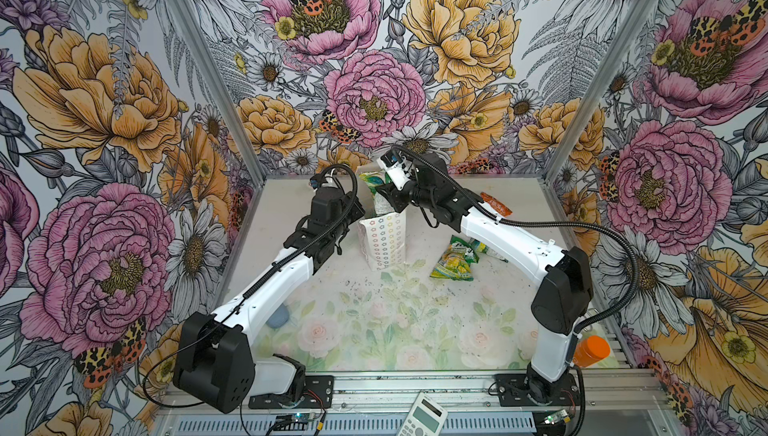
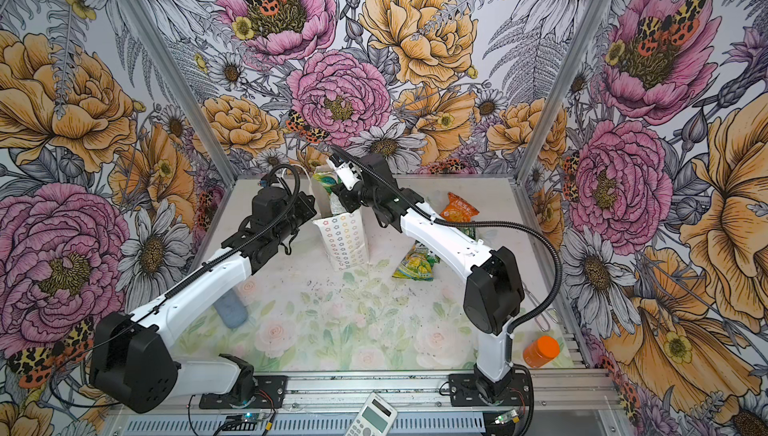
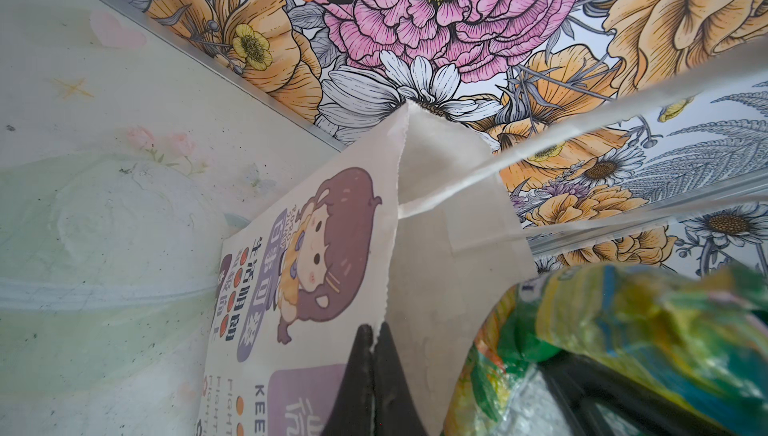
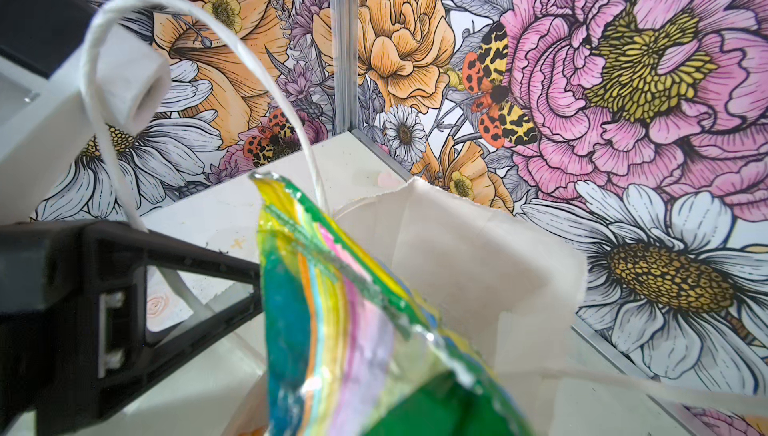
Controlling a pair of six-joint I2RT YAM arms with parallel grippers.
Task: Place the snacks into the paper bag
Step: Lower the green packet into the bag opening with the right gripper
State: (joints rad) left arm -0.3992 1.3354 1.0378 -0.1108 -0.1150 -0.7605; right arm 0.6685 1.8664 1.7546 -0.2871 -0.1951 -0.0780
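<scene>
1. Snack packet, green and yellow, is pinched in the right claw. The jaws are closed narrow on it, right at the open mouth of the paper bag, and the packet's top pokes above the rim.
2. Now the left claw: clamped fully shut on the bag's top edge, beside the cartoon girl print.
3. Bag stands upright toward the back of the table, between both arms.
4. Out to the right, loose on the table: a yellow-green packet near the bag, an orange packet farther back.
</scene>
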